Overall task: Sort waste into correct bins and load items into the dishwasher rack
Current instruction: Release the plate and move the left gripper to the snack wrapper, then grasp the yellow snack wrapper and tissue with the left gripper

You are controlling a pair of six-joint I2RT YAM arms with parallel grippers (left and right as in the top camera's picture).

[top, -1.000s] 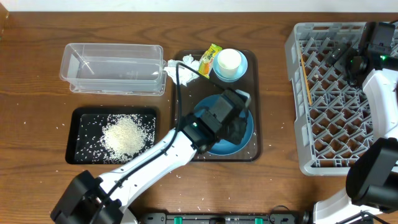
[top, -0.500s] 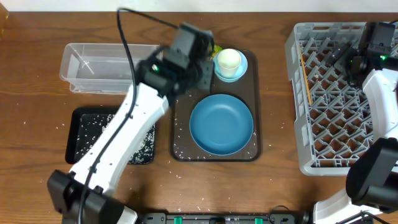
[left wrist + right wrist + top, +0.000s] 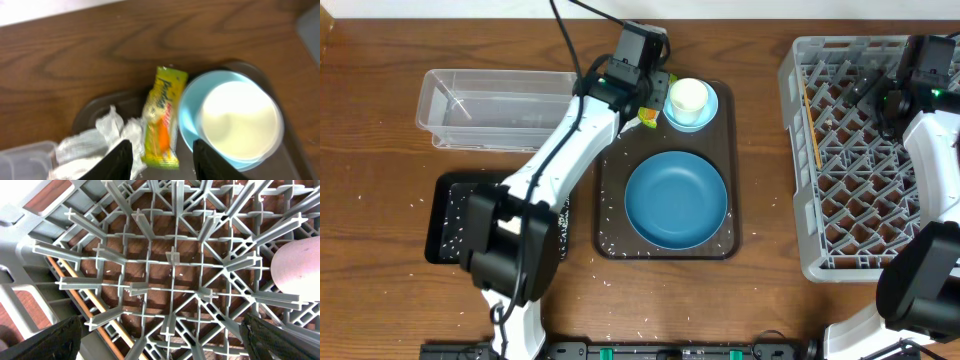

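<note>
Yellow-green wrapper [image 3: 162, 122] between tissue [image 3: 95, 145] and bowl [image 3: 187, 117], at edge of tray [image 3: 95, 107].

Left arm [image 3: 570, 140] outstretched, left tool [image 3: 162, 156] partly parted, right tool [image 3: 165, 340] spread wide

Yellow-green wrapper [image 3: 162, 122], white tissue [image 3: 95, 142], blue plate [image 3: 676, 199], grey lattice rack [image 3: 865, 150].

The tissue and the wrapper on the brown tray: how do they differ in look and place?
The tissue is white; the wrapper is yellow-green with orange print. The tissue is crumpled and irregular; the wrapper is a long, flat strip. The wrapper lies beside the blue bowl; the tissue lies on the wrapper's other side. Both rest on the brown tray, side by side.
</note>
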